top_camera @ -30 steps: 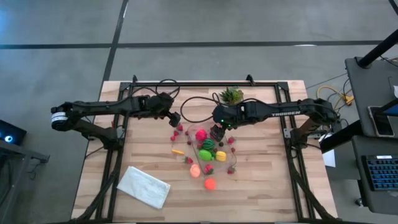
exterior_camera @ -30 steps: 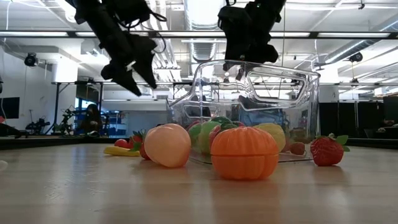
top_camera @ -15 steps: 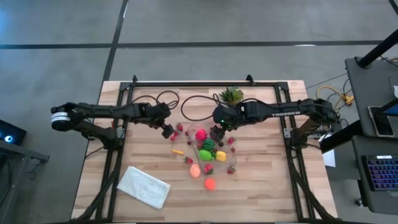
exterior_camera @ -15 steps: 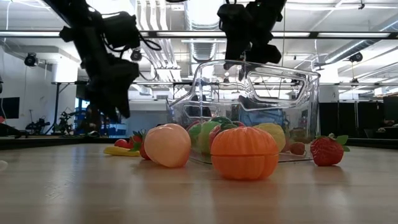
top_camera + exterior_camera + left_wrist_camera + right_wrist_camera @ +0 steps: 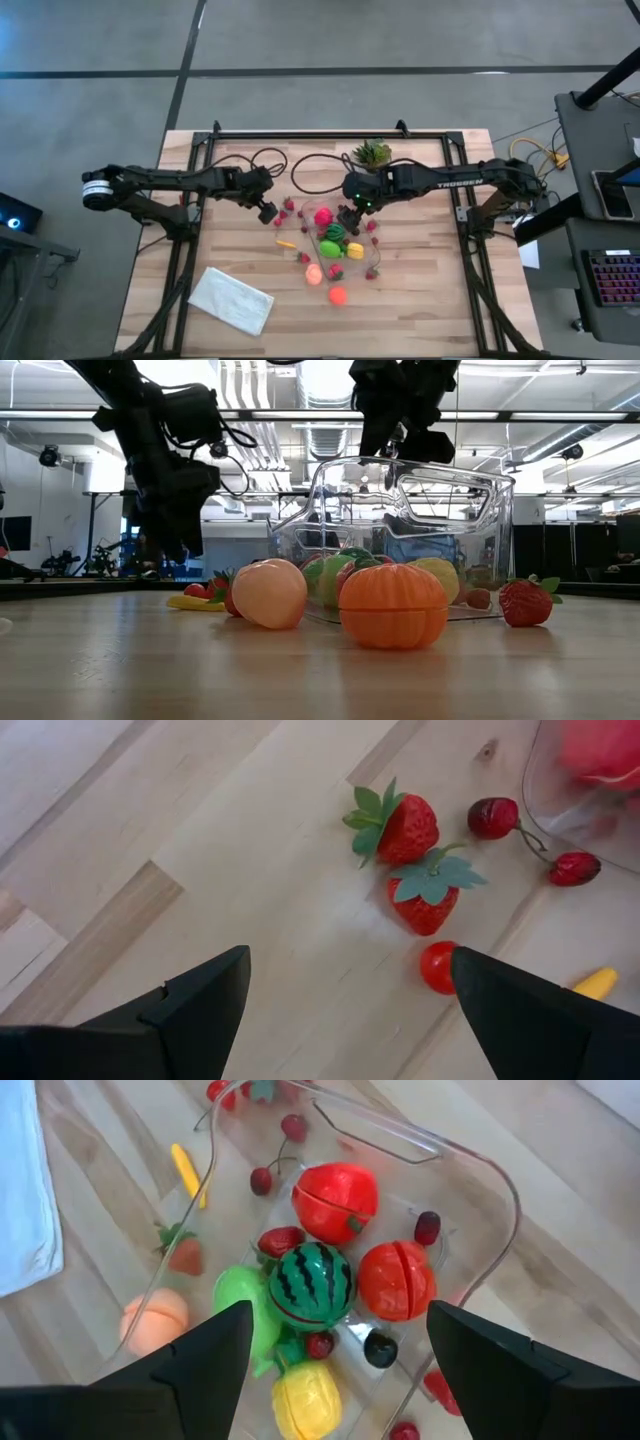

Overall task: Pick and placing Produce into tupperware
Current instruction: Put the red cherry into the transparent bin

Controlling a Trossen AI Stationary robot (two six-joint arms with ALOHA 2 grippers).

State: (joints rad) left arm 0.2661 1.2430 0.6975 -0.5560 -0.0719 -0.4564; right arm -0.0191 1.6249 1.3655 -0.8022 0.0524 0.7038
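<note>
tupperware (image 5: 480, 1180): watermelon (image 5: 311, 1286), red, lime, yellow fruits inside | left fingers (image 5: 200, 995) spread, empty | right fingers (image 5: 215, 1350) spread, empty

The tabletop (image 5: 430, 300) carries one clear tupperware (image 5: 480, 1170), one white cloth (image 5: 231, 299) and one small potted plant (image 5: 373, 153). Inside the tupperware there are two large red fruits (image 5: 336, 1194), one strawberry, several small berries, one striped watermelon (image 5: 311, 1283), one lime-green fruit (image 5: 238, 1295) and one yellow fruit (image 5: 304, 1398).
</note>
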